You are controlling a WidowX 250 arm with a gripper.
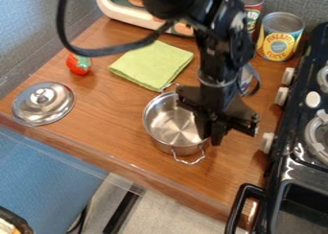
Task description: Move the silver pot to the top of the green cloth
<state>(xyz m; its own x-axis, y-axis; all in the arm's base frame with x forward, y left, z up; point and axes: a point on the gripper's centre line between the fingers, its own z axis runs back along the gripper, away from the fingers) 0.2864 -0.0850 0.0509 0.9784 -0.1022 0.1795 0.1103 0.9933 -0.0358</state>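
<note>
Camera view: silver pot (170, 124) upright, gripper (210, 135) at rim nearest stove (280, 165).

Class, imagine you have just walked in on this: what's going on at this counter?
A black robot arm hangs over the wooden counter, its gripper at the stove-side rim of an open silver pot. Whether it has hold of the pot can't be told from here. The pot stands on the wood, close to the folded green cloth but not on top of it, so the move isn't done. A silver lid lies apart, near the counter's edge.
</note>
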